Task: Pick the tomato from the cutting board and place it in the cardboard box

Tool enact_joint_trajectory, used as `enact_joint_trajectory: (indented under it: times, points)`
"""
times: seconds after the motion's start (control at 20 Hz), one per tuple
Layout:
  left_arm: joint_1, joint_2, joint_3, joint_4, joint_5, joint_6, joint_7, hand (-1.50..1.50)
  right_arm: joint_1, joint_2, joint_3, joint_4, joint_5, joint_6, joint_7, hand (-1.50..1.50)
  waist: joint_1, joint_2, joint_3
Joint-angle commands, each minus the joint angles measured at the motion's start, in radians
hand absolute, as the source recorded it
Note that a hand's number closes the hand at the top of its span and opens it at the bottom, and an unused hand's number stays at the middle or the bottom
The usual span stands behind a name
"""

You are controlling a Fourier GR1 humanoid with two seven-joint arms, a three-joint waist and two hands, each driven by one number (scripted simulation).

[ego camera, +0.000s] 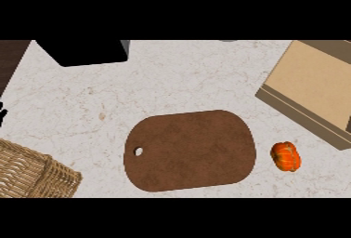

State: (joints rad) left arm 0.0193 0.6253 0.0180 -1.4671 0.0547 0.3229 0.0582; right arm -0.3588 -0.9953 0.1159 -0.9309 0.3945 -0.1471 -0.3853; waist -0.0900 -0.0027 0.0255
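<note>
The tomato (286,156) is lying on the counter right of the cutting board (190,149), near the cardboard box (312,88); being round, it risks rolling away when grasped. Only a bit of the left hand is showing, so the hands' fingers cannot be told.

- The cardboard box (312,88) at the upper right of the frame is cut off by the right edge and by the top, so its far walls and its full outline do not show.
- The wicker basket (31,174) in the lower left corner is cut by the left and bottom edges; only one corner of it shows.
- A black block (86,50) at the upper left is cut off along the top; what it is cannot be told.
- A dark brown strip (12,58) at the left edge, upper part, is only partly in frame.
- The small dark shape (3,113) at the middle of the left edge is a bit of the left hand.
- A grey sliver (228,40) at the top edge is too small to tell.
</note>
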Motion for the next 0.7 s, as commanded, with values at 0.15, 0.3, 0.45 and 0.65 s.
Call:
enact_joint_trajectory:
  times: [0.15,0.3,0.45,0.65]
  points:
    - [0.0,-0.042,-0.041,0.065,-0.007,-0.026,-0.01,0.0,0.009,-0.111,-0.215,0.191,-0.184,0.038,-0.444,1.5,0.054,0.019,-0.018]
    - [-0.044,-0.035,-0.051,0.05,-0.01,-0.046,0.014,0.0,0.005,-0.153,-0.249,0.3,-0.211,0.128,-0.598,1.5,0.081,0.021,-0.018]
    - [-0.091,-0.067,-0.099,0.063,-0.046,-0.044,0.036,0.0,-0.087,-0.161,-0.245,0.363,-0.218,0.242,-0.6,1.5,0.111,0.022,-0.021]
    - [-0.106,-0.056,-0.073,0.09,-0.026,-0.083,0.017,0.0,-0.174,-0.141,-0.247,0.46,-0.223,0.335,-0.584,1.5,0.135,0.021,-0.022]
